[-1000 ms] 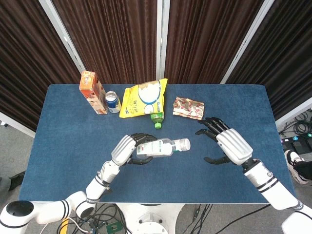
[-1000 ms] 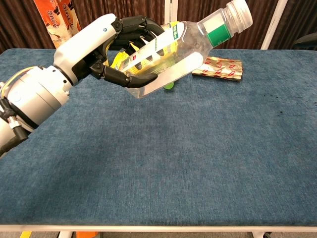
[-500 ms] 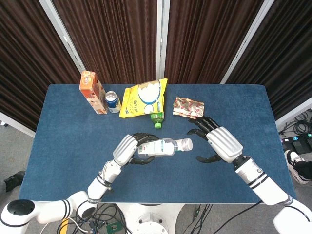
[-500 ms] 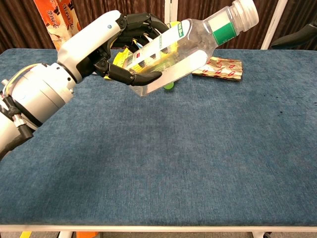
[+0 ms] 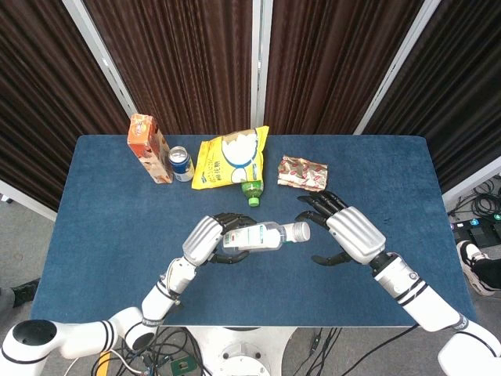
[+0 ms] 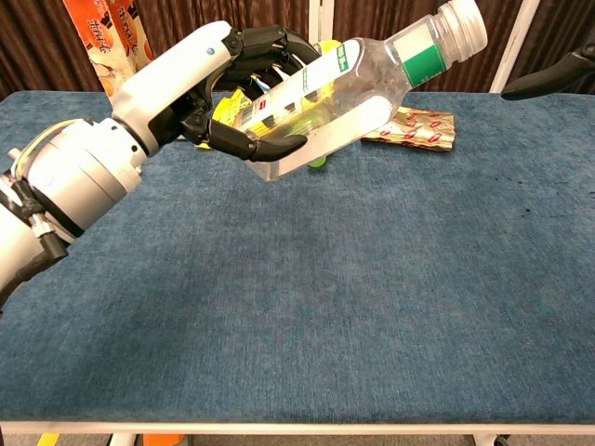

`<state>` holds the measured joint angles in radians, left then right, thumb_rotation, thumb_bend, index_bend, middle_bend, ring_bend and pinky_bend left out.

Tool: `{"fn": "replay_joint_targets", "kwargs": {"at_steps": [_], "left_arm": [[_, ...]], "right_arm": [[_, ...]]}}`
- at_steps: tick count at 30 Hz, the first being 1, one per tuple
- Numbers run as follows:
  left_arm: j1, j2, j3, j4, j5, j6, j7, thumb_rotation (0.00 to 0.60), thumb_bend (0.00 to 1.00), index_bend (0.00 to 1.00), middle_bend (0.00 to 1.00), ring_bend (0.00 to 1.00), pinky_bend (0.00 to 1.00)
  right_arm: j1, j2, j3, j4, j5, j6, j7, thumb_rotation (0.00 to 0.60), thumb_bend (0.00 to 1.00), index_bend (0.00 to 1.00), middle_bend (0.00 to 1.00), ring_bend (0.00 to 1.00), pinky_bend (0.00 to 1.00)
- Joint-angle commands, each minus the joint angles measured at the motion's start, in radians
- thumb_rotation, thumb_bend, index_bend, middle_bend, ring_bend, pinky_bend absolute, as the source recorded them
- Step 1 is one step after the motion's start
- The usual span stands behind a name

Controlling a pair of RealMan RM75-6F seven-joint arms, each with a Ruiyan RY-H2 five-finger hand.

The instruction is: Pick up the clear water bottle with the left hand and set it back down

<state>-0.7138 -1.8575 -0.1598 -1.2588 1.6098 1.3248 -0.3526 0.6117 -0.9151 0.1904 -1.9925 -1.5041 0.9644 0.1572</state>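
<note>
Blue table (image 5: 102,227), dark curtains; bottle (image 6: 349,88) aloft, tilted.
Left hand (image 6: 200,88) wrapped mid-body; right hand (image 5: 344,231) spread, empty. Probably light, slick, slightly squashy.

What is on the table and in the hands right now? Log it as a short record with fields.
held item: clear water bottle, tilted, cap end up and toward the right hand, off the table
left hand: grips the bottle's body
right hand: holds nothing, fingers apart, near the cap
back row: orange carton, can, yellow snack bag, small green bottle, red foil packet
surface: blue table
</note>
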Motion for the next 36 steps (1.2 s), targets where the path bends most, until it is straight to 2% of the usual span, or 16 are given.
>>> {"fn": "replay_joint_targets", "kwargs": {"at_steps": [1, 16, 25, 36], "left_arm": [[-0.001, 0.000, 0.000, 0.002, -0.001, 0.000, -0.001, 0.600, 0.48, 0.44, 0.48, 0.39, 0.46], [-0.008, -0.002, 0.001, 0.014, -0.012, -0.012, -0.016, 0.600, 0.48, 0.44, 0.48, 0.39, 0.46], [-0.007, 0.003, 0.005, 0.002, 0.003, 0.007, -0.005, 0.600, 0.48, 0.44, 0.48, 0.39, 0.46], [-0.006, 0.004, 0.006, 0.000, -0.001, 0.007, -0.003, 0.600, 0.48, 0.44, 0.48, 0.39, 0.46]], "right_arm": [[0.003, 0.003, -0.001, -0.003, -0.003, 0.000, 0.007, 0.600, 0.06, 0.27, 0.07, 0.00, 0.00], [-0.003, 0.018, -0.018, -0.032, -0.067, 0.046, 0.013, 0.600, 0.06, 0.27, 0.08, 0.00, 0.00], [0.002, 0.005, -0.013, 0.001, -0.006, 0.038, -0.003, 0.600, 0.06, 0.25, 0.08, 0.00, 0.00], [0.003, 0.011, -0.028, -0.007, -0.006, 0.026, -0.015, 0.600, 0.06, 0.25, 0.08, 0.00, 0.00]]}}
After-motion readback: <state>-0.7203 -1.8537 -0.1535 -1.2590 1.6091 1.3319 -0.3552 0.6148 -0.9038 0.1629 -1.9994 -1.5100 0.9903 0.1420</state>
